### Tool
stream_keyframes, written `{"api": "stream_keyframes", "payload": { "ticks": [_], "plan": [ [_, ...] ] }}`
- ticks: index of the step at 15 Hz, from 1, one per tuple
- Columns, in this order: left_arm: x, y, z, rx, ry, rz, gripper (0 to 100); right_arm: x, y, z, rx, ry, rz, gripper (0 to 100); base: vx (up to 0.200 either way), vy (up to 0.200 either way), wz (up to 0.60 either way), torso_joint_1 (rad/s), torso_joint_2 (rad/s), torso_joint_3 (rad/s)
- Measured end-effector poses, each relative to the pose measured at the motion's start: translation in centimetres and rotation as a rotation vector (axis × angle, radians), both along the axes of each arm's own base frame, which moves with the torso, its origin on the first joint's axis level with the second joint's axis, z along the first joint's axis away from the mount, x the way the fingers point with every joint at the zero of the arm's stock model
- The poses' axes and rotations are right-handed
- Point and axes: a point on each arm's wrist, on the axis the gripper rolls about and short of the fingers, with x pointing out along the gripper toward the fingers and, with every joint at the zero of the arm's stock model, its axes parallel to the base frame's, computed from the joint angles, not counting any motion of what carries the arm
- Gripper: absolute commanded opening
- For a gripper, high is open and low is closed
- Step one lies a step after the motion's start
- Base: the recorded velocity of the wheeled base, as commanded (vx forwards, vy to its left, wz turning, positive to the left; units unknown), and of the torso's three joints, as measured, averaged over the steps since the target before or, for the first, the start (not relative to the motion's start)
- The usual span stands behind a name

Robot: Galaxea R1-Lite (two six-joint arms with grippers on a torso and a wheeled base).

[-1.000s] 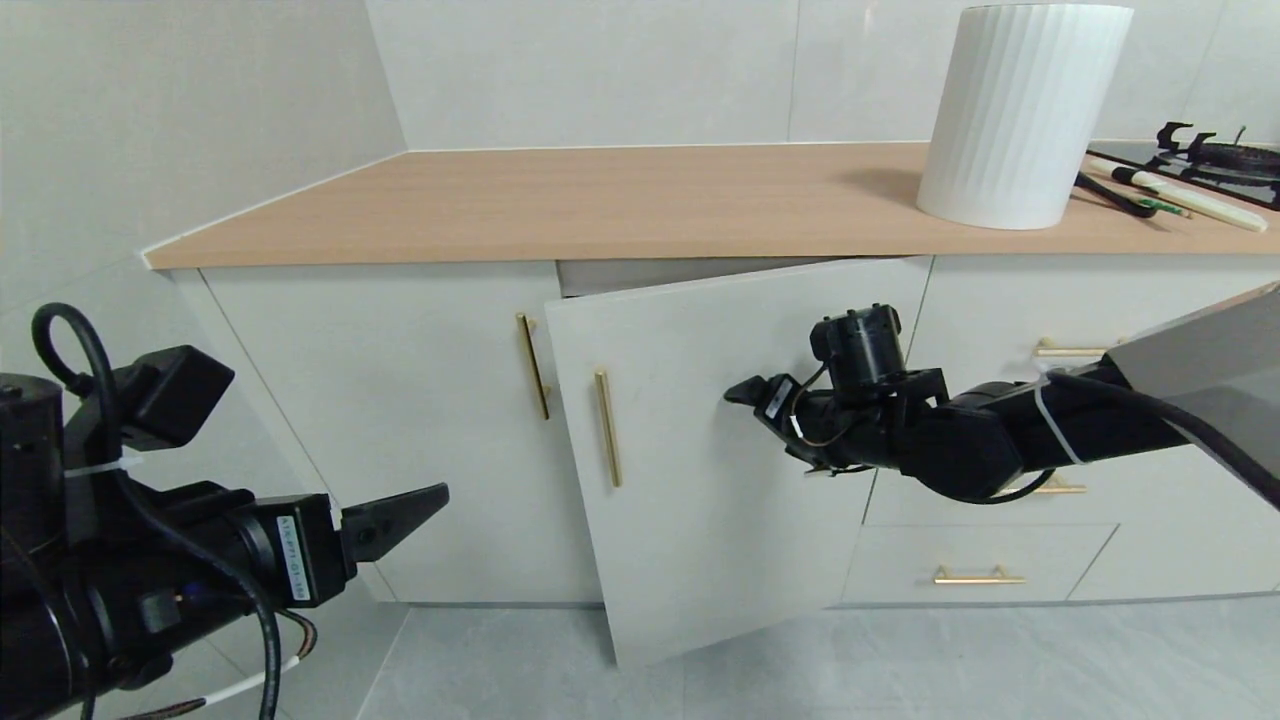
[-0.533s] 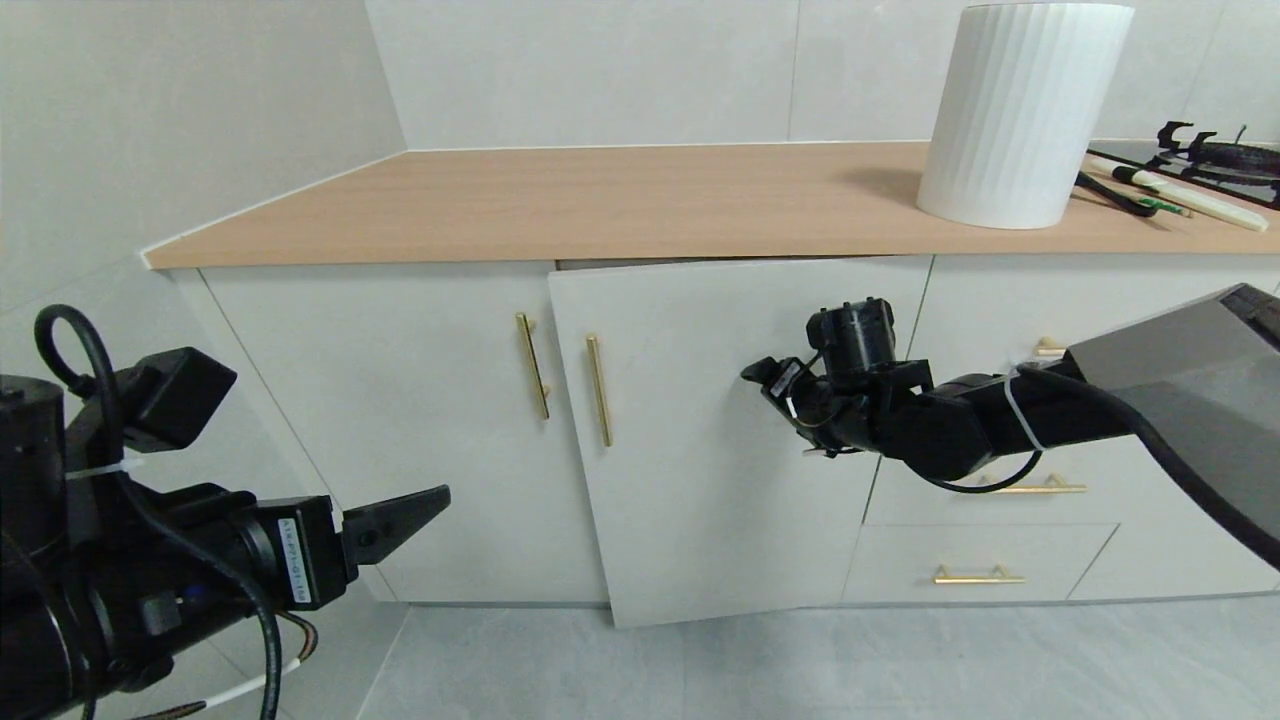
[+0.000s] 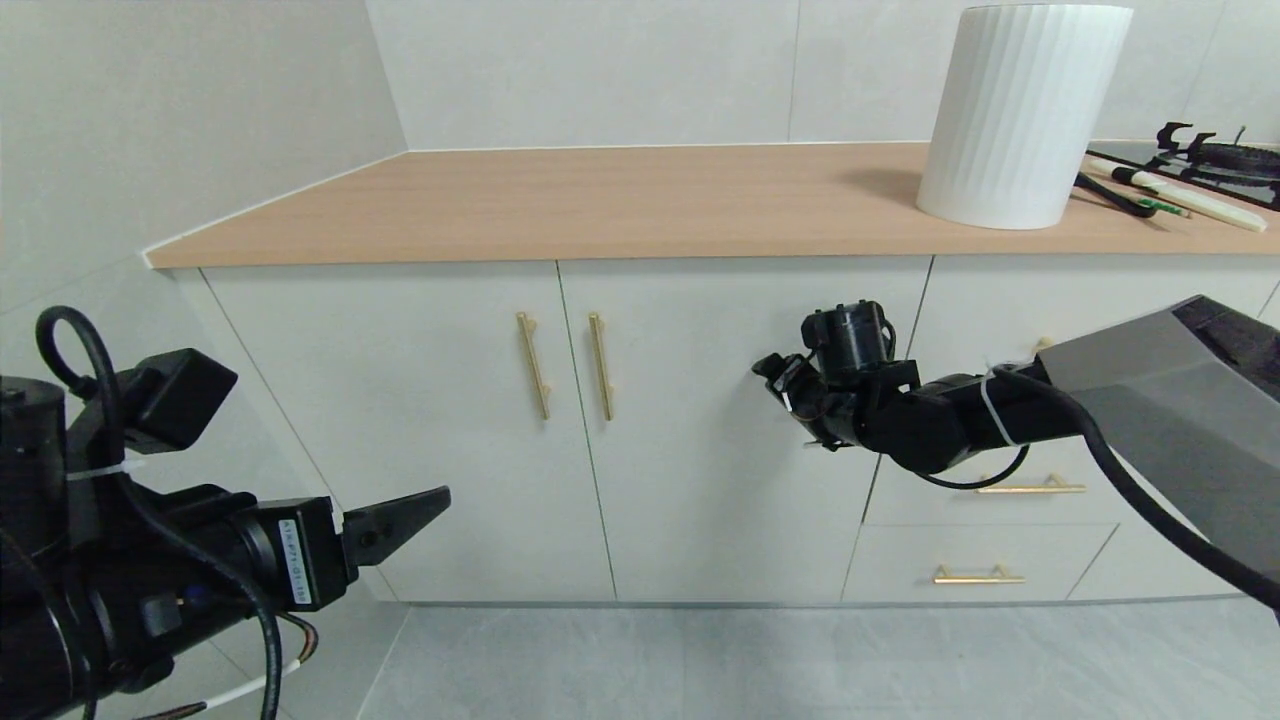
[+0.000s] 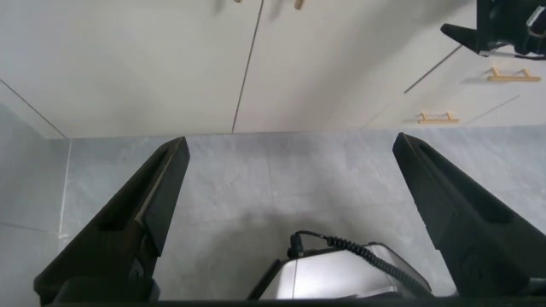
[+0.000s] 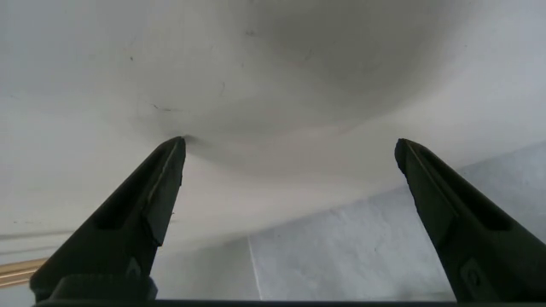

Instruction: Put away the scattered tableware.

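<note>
Right end effector point(image 3: 775, 372) wide, tips on cabinet door point(image 3: 700, 450) — guess it's pressing door flush; left end effector point(image 3: 400, 515) wide, parked near-left.

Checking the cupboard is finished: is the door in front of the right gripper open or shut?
Shut. The cabinet door sits flush with the neighbour door, with no gap under the countertop.

arms point(image 3: 940, 432), cables point(image 3: 62, 310) black | zip ties point(image 3: 992, 408) white | left claw point(image 4: 288, 141) tapered
</note>
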Motion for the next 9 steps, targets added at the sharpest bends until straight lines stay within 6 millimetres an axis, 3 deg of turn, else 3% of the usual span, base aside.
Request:
{"api": "stream_keyframes", "payload": {
  "ticks": [5,7,9],
  "plan": [
    [0.0,0.0,0.0,0.000,-0.001,0.000,100,-0.3,0.0,0.1,0.000,0.010,0.018,100,0.000,0.000,0.00,0.000,0.00,0.000],
    [0.0,0.0,0.0,-0.001,-0.002,0.000,100,-2.1,0.3,0.5,-0.012,0.042,0.108,100,0.000,0.000,0.00,0.000,0.00,0.000],
    [-0.1,0.1,0.2,-0.002,-0.010,0.001,100,-5.3,-0.3,2.7,-0.044,0.021,0.226,100,0.000,0.000,0.00,0.000,0.00,0.000]
  ]
}}
